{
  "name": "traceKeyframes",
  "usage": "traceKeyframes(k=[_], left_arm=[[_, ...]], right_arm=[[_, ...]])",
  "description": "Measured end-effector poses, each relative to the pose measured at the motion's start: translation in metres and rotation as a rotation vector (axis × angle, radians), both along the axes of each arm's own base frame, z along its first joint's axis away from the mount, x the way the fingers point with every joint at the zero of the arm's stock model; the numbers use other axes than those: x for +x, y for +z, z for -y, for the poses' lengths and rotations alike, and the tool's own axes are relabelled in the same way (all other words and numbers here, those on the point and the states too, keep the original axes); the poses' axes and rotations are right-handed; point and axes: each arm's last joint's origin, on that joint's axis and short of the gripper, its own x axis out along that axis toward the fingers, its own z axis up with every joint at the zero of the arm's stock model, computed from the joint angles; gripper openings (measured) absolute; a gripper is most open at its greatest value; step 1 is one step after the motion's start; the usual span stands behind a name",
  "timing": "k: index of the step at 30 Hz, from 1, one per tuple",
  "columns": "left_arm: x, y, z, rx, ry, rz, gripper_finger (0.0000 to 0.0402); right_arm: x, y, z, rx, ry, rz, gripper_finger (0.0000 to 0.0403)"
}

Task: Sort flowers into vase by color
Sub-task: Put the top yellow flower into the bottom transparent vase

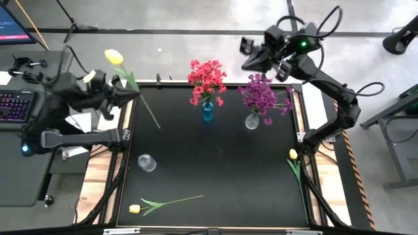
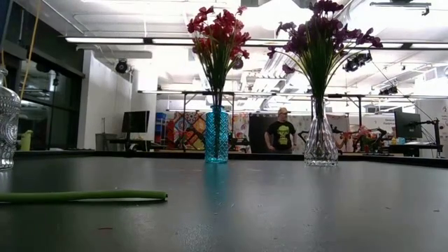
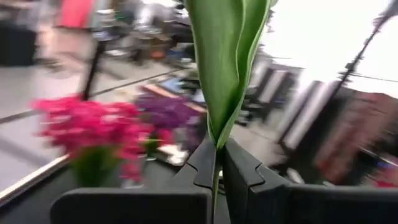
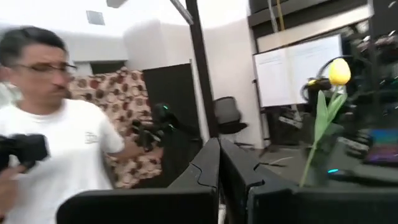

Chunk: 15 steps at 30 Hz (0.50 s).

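My left gripper (image 1: pixel 123 93) clamps a yellow tulip (image 1: pixel 114 57) by its stem. My right gripper (image 1: pixel 251 60), fingers closed and empty, sits behind the purple flowers (image 1: pixel 261 95).

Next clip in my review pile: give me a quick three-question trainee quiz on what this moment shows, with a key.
1. True or false: the left gripper is shut on a yellow flower.
2. Which vase holds no flowers? A) the blue vase B) the clear vase with purple flowers C) the empty vase near the table's left side
3. Fill in: apart from the held one, ___ yellow flowers lie on the table.

Key:
1. True; in the left wrist view its stem runs between the closed fingers.
2. C; the blue one holds red flowers.
3. Two: one at the front edge, one by the right edge. The right gripper waits shut behind the table.
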Motion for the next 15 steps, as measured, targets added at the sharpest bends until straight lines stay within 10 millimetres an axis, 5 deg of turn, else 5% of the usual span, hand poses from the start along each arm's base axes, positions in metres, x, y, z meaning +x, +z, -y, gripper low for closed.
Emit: traceKeyframes(k=[10,15], left_arm=[[0.031,-0.105,0.017,-0.088,-0.330,0.203,0.0000],[0.010,-0.112,0.020,-0.127,-0.361,0.276,0.0000]], right_arm=[[0.038,-0.006,-0.063,0.084,-0.045,0.043,0.0000],[0.049,-0.013,-0.079,0.112,-0.126,0.003,0.0000]])
